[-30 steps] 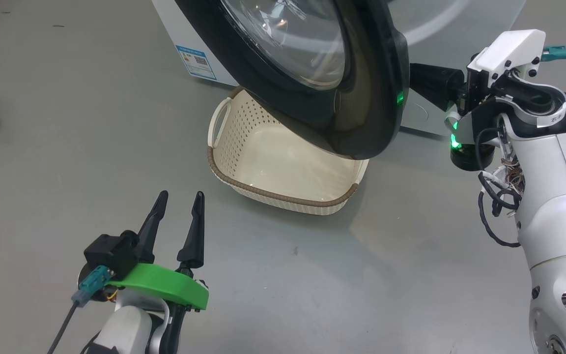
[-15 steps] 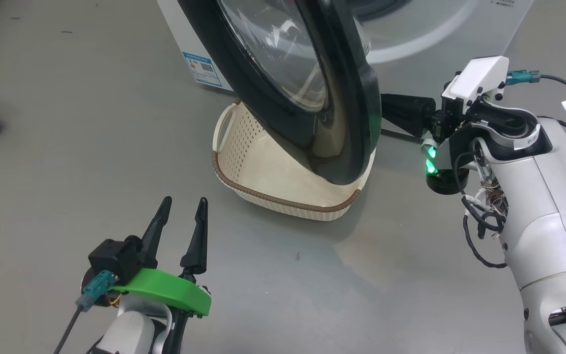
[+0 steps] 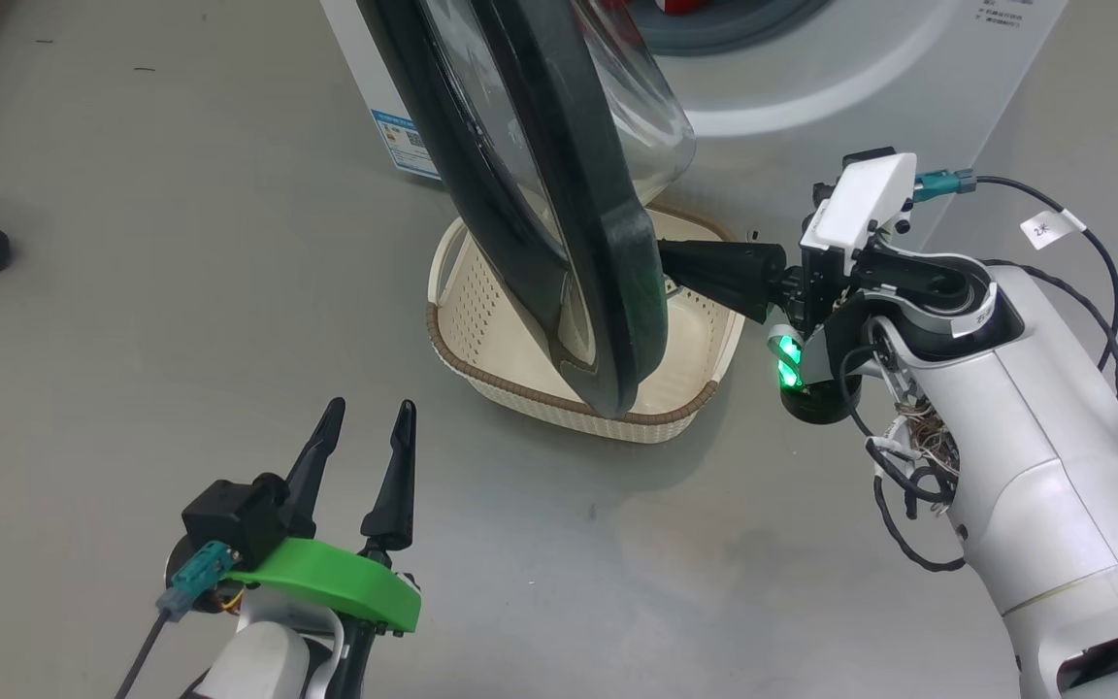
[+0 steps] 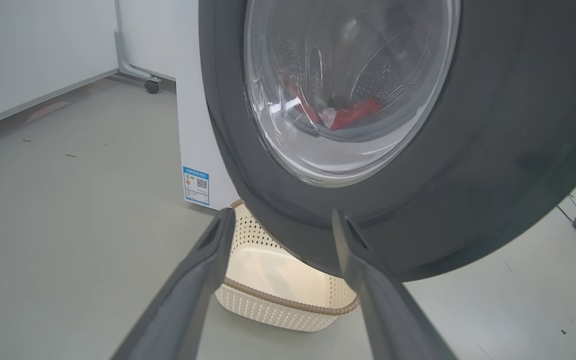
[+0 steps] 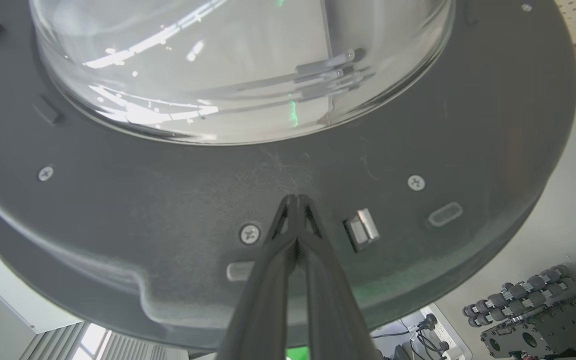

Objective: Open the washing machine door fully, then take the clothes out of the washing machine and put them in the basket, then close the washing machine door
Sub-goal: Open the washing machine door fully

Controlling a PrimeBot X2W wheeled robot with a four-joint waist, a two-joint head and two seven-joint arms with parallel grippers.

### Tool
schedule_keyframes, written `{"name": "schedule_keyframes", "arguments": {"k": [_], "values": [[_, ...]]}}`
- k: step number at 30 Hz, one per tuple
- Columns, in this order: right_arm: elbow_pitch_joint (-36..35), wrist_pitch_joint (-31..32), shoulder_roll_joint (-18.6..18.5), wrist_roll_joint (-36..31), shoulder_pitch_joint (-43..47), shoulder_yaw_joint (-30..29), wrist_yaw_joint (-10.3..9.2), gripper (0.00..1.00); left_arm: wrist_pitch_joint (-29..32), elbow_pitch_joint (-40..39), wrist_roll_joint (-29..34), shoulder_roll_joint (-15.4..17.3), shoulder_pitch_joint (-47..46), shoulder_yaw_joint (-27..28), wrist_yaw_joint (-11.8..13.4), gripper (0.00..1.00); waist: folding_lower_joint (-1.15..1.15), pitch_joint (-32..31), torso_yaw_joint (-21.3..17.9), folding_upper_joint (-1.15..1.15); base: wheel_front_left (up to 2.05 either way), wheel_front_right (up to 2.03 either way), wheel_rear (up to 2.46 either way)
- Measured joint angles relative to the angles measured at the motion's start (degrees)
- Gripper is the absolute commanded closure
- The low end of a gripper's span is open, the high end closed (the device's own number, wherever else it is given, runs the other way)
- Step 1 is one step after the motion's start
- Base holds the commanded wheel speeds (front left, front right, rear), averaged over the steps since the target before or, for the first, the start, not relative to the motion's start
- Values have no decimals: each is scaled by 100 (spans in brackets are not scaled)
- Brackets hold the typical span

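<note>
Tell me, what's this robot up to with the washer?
It is working on the washing machine door. The right gripper is shut, its fingertips set against the door's inner face, just below the glass bowl. The door stands partly open, above the basket on the floor in front of the washing machine. The red clothes lie in the drum, and none show in the basket. The left gripper hangs open and low, holding nothing.

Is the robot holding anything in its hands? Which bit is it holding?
Nothing is held. The right gripper is shut, tips against the inner rim of the washing machine door, not gripping it. The left gripper is open and empty.
</note>
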Motion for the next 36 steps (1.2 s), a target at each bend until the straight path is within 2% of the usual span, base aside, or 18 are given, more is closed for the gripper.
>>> {"name": "schedule_keyframes", "arguments": {"k": [8,19,21,22,25,30,36], "values": [[-332,-191,7,337,99,474,-47,100,0,-18,0,0,20,-3,30,0,0,32,15,0,0,0,0],[-397,-695,27,196,176,725,-10,100,0,-41,1,1,21,132,75,0,0,17,-55,0,0,0,0],[-366,-903,35,-176,181,757,151,100,0,-41,2,1,24,164,76,0,0,-21,-91,0,0,0,0],[-366,-903,35,-176,181,757,151,100,0,-41,2,1,24,164,76,0,0,-21,-91,0,0,0,0],[-366,-1263,-58,-690,183,826,432,100,0,-41,36,1,26,224,81,0,0,-94,-157,0,0,0,0],[-413,-1986,-510,-1526,249,947,896,100,0,-35,107,0,48,346,82,0,0,-259,-287,0,0,0,0],[-504,-2945,-894,-2570,560,1162,1021,100,0,-20,204,3,185,531,126,0,0,-478,-517,0,0,0,0]]}}
